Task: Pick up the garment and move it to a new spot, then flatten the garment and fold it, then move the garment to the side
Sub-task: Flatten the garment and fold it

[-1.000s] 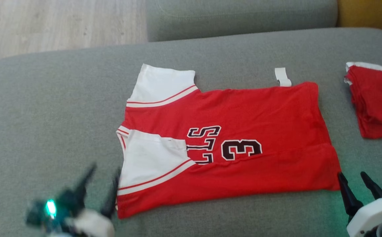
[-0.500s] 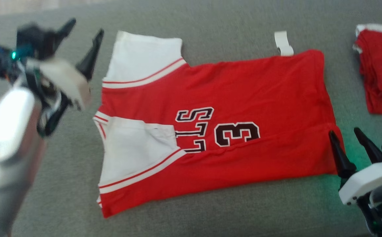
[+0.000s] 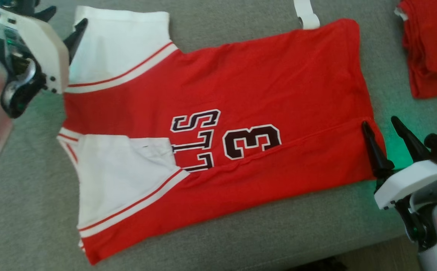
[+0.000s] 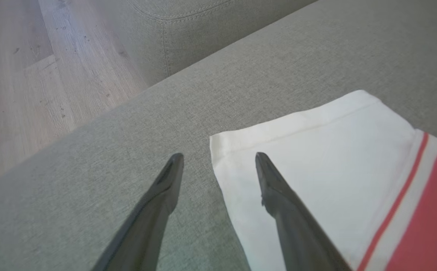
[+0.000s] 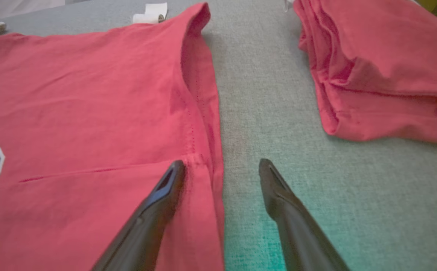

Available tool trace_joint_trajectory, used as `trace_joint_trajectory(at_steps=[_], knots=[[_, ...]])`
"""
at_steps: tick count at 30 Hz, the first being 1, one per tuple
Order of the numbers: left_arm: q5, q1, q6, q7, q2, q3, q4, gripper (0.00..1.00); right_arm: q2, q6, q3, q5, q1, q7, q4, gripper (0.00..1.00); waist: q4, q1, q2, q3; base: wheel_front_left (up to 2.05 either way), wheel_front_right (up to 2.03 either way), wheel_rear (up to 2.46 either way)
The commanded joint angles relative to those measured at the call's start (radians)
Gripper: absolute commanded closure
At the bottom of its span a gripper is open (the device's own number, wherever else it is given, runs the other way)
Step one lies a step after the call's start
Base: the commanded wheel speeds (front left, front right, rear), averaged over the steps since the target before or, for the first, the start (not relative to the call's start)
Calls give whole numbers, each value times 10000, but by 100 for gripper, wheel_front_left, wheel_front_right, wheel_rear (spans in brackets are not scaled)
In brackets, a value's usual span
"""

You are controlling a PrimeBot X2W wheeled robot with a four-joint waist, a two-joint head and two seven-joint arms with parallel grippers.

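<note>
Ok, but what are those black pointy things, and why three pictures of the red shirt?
They are a robot's two end effectors, its pinchers. One picture comes from a camera on its head, looking down; the other two from cameras on its wrists, looking along the fingers. A red and white jersey lies spread on a grey cushion, a folded red pile beside it. The left end effector is open at the white sleeve; the right end effector is open at the jersey's other end. Neither holds anything.

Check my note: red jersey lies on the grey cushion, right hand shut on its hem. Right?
No: the right hand is open, straddling the hem of the red jersey on the grey cushion; the right wrist view shows it.
</note>
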Motion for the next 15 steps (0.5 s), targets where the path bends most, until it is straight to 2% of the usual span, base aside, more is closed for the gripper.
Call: trace_joint_trajectory(at_steps=[1, 6, 12, 13, 15], knots=[[-65, -547, 17, -78, 514, 239, -124, 0, -101, 37, 158, -80, -42, -116, -216, 0, -194, -2, 1, 185, 0, 0, 0], [-484, -985, 17, -279, 823, -413, 224, 0, -46, 37, 284, -92, -264, -269, -26, 0, -414, -2, 1, 430, 0, 0, 0], [-752, -1503, 16, -541, 924, -1101, 536, 0, -10, 37, 330, -89, -397, -409, 176, 0, -519, -2, 1, 581, 0, 0, 0], [-808, -1575, 16, -587, 935, -1200, 600, 14, -11, 37, 344, -87, -425, -419, 207, 0, -537, -2, 1, 595, 0, 0, 0], [-879, -1711, 16, -693, 934, -1396, 714, 57, -10, 37, 356, -97, -483, -422, 254, 0, -562, -2, 1, 610, 0, 0, 0]])
